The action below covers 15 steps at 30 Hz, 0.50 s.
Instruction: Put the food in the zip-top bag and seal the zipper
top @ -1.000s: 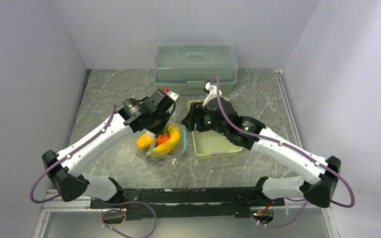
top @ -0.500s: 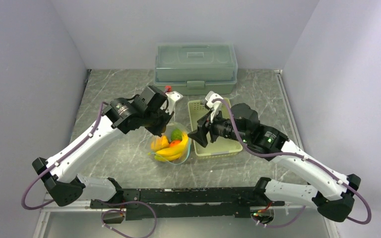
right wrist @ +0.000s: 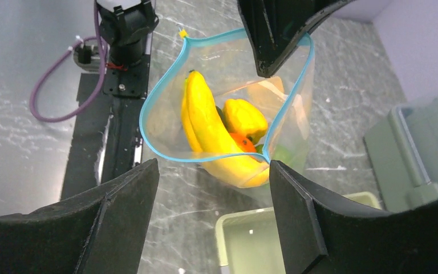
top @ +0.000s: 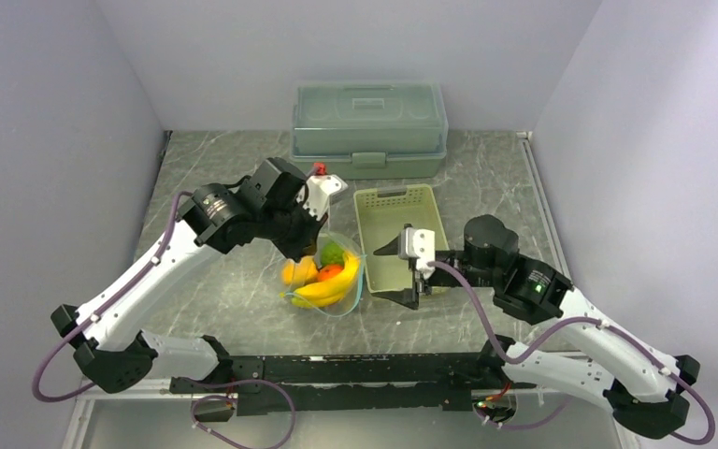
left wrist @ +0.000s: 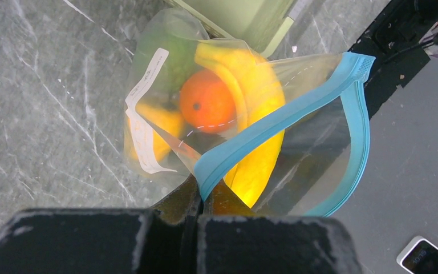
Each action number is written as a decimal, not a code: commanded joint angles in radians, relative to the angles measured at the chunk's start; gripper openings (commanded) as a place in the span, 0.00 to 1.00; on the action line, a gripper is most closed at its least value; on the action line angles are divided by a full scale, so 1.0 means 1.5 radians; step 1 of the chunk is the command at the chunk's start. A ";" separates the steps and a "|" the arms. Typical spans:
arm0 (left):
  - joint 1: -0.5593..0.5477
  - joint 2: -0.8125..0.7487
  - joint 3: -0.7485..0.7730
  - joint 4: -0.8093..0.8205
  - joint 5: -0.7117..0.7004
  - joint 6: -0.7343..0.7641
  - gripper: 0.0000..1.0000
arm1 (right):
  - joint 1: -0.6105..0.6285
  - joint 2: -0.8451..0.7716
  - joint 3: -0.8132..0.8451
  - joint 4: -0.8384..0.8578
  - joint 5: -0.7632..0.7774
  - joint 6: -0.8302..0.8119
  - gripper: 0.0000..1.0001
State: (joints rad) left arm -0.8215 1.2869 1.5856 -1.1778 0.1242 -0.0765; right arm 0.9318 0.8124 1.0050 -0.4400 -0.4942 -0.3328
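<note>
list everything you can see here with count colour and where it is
zip-top bag: one, clear, mid table left of the basket, mouth open
zipper: one, teal-blue, along the bag's mouth, unsealed
bananas: one bunch, yellow, in the bag
orange ball: one, orange, in the bag
yellow pepper: one, yellow, in the bag
green fruit: at least one, green, in the bag
basket: one, pale green, right of the bag
lidded box: one, translucent green, table's far edge
table: one, grey marbled
left gripper: one, black, shut on the bag's rim
right gripper: one, black, open, facing the bag's mouth, holding nothing
</note>
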 commanded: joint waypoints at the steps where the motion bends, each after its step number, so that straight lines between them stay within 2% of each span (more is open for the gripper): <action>1: 0.002 -0.027 0.040 -0.009 0.039 0.030 0.00 | 0.002 -0.018 -0.009 0.009 -0.049 -0.124 0.75; 6: 0.002 -0.042 0.057 -0.025 0.040 0.033 0.00 | 0.002 -0.010 -0.010 0.016 -0.073 -0.191 0.76; 15: 0.002 -0.064 0.081 -0.045 0.078 0.040 0.00 | 0.003 0.032 0.007 0.064 -0.126 -0.202 0.78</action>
State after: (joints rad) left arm -0.8215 1.2228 1.6573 -1.2545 0.1795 -0.0460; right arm 0.9318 0.8391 0.9913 -0.4309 -0.6083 -0.6010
